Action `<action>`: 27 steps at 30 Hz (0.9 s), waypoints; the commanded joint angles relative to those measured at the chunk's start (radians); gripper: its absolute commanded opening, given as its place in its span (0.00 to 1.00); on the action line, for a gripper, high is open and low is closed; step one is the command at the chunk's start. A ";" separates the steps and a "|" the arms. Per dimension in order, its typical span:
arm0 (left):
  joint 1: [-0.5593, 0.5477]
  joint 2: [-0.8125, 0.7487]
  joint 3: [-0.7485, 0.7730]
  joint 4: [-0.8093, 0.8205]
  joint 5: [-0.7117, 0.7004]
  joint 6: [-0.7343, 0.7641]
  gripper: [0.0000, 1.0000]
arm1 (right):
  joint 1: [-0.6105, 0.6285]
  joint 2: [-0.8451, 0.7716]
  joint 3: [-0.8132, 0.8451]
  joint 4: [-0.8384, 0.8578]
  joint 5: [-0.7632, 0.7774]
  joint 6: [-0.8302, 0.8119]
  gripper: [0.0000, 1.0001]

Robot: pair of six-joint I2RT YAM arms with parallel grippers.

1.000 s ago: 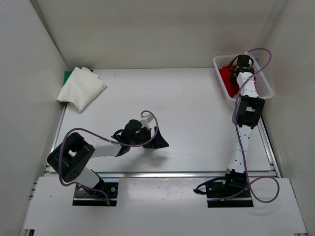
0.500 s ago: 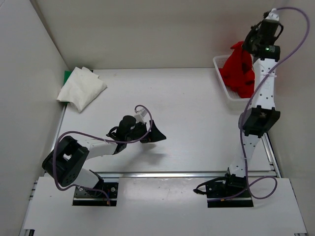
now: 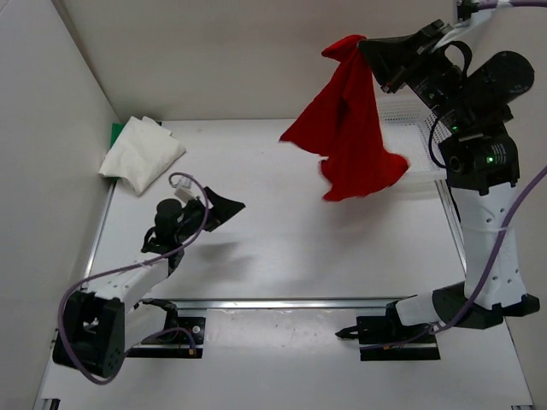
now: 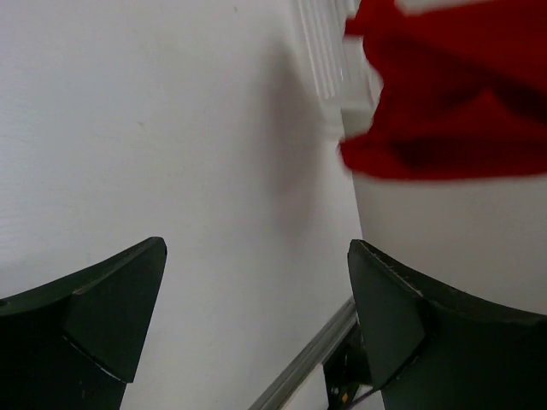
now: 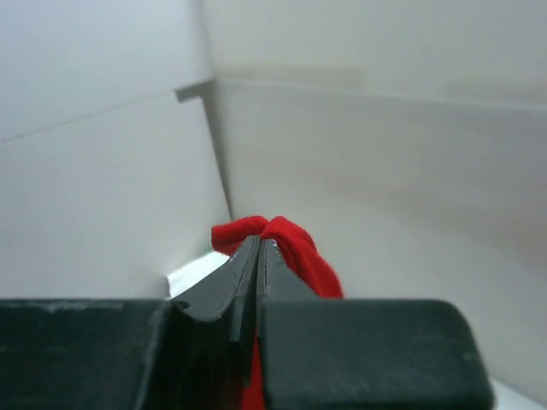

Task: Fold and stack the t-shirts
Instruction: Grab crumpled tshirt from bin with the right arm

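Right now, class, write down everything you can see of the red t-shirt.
The red t-shirt is plain bright cloth, soft and creased. It hangs in the air, bunched at its top where the right gripper is shut on it, fanning out unevenly below. Its lower edge overlaps the white basket in the overhead view; contact cannot be told.

White table (image 3: 325, 248); plain pale walls (image 3: 256, 51) around
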 commanded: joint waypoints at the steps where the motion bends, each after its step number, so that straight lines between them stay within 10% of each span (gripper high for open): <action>1: 0.123 -0.140 -0.038 -0.023 0.024 -0.049 0.99 | 0.009 -0.026 -0.049 0.184 -0.074 0.059 0.00; 6: 0.216 -0.249 0.078 -0.227 -0.010 0.045 0.99 | -0.048 -0.005 -0.109 0.227 -0.207 0.157 0.00; 14: 0.231 -0.216 0.060 -0.230 -0.064 0.103 0.99 | -0.135 0.087 -0.786 0.539 -0.254 0.343 0.00; 27: -0.364 0.099 0.248 -0.467 -0.318 0.505 0.99 | 0.104 -0.140 -1.399 0.486 0.098 0.296 0.00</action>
